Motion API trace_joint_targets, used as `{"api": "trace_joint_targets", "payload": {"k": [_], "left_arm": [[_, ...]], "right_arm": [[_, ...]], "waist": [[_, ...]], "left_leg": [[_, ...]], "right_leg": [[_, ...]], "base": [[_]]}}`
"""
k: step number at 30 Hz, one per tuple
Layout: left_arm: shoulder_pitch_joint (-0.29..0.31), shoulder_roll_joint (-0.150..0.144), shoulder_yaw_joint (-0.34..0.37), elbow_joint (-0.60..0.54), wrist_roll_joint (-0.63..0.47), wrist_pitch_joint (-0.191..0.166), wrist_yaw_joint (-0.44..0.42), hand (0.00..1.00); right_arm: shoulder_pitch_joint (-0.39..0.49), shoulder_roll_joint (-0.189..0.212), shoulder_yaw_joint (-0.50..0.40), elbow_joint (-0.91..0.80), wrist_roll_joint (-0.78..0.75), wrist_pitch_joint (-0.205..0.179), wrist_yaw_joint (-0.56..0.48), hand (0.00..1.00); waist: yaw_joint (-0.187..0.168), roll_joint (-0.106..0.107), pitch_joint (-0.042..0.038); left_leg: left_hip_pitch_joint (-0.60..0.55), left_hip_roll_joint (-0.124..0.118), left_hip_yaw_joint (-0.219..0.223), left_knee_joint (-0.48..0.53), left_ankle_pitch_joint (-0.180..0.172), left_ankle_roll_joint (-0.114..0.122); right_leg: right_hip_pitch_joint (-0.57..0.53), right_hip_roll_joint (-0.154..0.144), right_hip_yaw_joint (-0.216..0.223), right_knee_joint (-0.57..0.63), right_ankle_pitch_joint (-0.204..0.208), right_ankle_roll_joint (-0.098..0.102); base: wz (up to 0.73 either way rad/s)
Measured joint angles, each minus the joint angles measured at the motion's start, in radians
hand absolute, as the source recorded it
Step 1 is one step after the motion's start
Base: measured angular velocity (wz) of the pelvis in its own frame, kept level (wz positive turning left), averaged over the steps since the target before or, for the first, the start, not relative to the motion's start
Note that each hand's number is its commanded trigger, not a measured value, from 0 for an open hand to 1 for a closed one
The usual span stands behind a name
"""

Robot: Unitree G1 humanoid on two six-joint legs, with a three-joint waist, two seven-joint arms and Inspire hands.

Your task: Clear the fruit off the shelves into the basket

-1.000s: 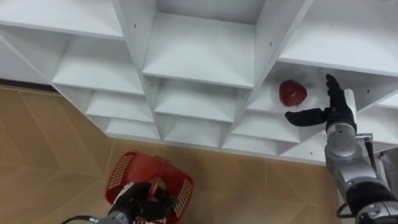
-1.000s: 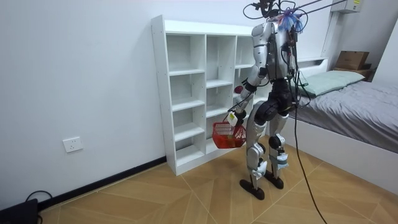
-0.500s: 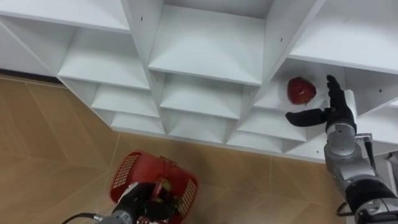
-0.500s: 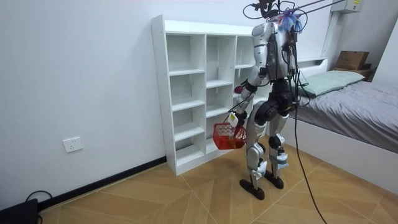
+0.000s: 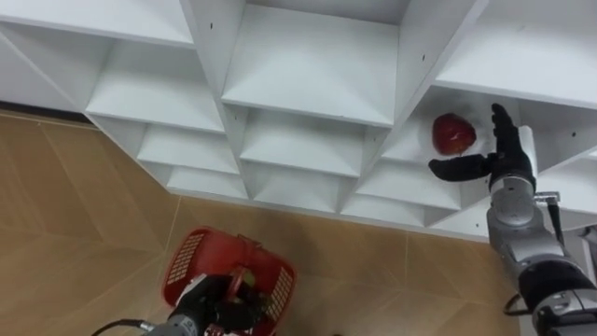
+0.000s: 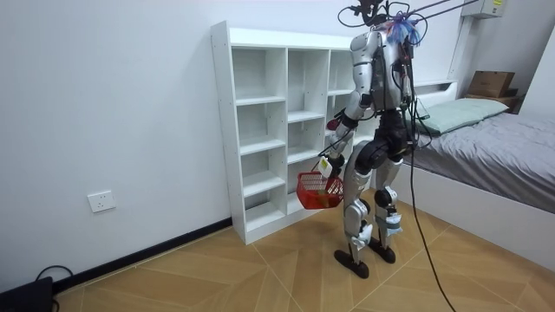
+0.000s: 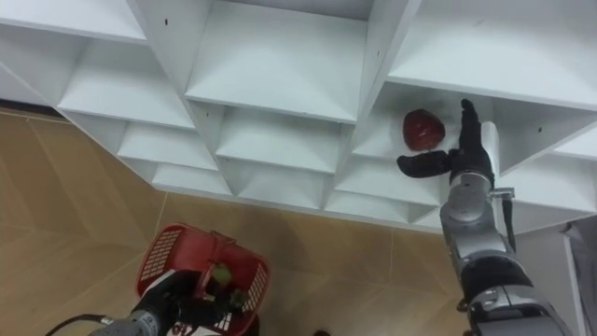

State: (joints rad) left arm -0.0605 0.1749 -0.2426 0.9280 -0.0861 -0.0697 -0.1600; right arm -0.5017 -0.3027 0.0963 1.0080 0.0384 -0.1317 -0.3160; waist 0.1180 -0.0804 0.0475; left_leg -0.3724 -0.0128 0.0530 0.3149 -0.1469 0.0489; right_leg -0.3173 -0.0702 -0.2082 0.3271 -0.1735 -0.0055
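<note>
The robot stands close in front of a white open-fronted shelf unit (image 6: 260,130), facing it. In a compartment toward the shelf unit's right side, as the robot faces it, a round dark-red fruit (image 5: 453,133) sits on the shelf board with nothing touching it. The right hand (image 5: 506,161) is raised at the mouth of that same compartment, just beside the fruit. Its fingers are straight and point upward, its thumb reaches out sideways below the fruit, and it holds nothing.

The left hand (image 5: 203,301) hangs low, in front of the shelf unit's bottom row. Its fingers are curled round the handle of a red plastic slatted basket (image 5: 238,271), which it carries clear of the floor. A small greenish shape (image 7: 221,273) shows inside the basket — possibly a fruit already gathered, though I cannot tell.

As I judge it, the task is at the reach for this fruit. The hand is lined up but the grasp is not yet made. What remains is to close round the fruit, draw it out of the compartment and lower it into the basket. The other compartments of the shelf unit that are in sight look bare.
</note>
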Motion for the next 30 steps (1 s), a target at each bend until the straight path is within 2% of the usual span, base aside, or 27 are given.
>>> {"api": "trace_joint_targets", "payload": {"k": [8, 11, 14, 21, 30], "left_arm": [[-0.013, -0.003, -0.016, 0.0, 0.0, 0.028, 0.001, 1.0], [-0.02, -0.004, -0.024, 0.0, 0.0, 0.033, 0.006, 1.0], [-0.03, -0.012, -0.037, 0.0, 0.0, 0.045, 0.016, 1.0], [-0.041, -0.031, -0.039, 0.01, 0.0, 0.049, 0.025, 1.0], [-0.071, -0.034, -0.077, 0.044, -0.004, 0.056, 0.035, 1.0]], "right_arm": [[-0.026, -0.001, 0.0, 0.0, 0.022, 0.004, 0.0, 0.0], [-0.045, -0.001, 0.001, 0.0, 0.038, 0.022, 0.0, 0.0], [-0.058, 0.0, 0.003, -0.002, 0.04, 0.023, 0.005, 0.0], [-0.061, 0.0, 0.024, -0.003, 0.039, 0.024, 0.012, 0.0], [-0.061, 0.0, 0.059, -0.001, 0.039, 0.037, 0.012, 0.0]], "waist": [[0.002, 0.004, -0.0021], [0.002, 0.004, -0.0024], [0.002, 0.005, -0.0026], [0.002, 0.005, -0.0026], [0.001, 0.003, -0.0018]], "left_leg": [[0.002, 0.0, 0.002, -0.005, 0.002, 0.0], [0.002, 0.0, 0.002, -0.007, 0.003, -0.001], [0.002, 0.0, 0.002, -0.007, 0.003, -0.001], [0.002, 0.0, 0.002, -0.007, 0.004, -0.001], [-0.008, 0.0, 0.002, -0.007, 0.005, -0.001]], "right_leg": [[-0.001, 0.0, 0.002, -0.001, 0.0, 0.0], [-0.001, 0.0, 0.001, -0.001, 0.0, 0.0], [-0.002, 0.0, 0.004, -0.001, 0.0, 0.0], [-0.002, -0.006, 0.002, -0.001, 0.001, -0.001], [-0.013, -0.007, 0.002, 0.001, 0.001, -0.002]], "base": [[0.0], [0.0], [0.0], [0.0], [0.0]]}}
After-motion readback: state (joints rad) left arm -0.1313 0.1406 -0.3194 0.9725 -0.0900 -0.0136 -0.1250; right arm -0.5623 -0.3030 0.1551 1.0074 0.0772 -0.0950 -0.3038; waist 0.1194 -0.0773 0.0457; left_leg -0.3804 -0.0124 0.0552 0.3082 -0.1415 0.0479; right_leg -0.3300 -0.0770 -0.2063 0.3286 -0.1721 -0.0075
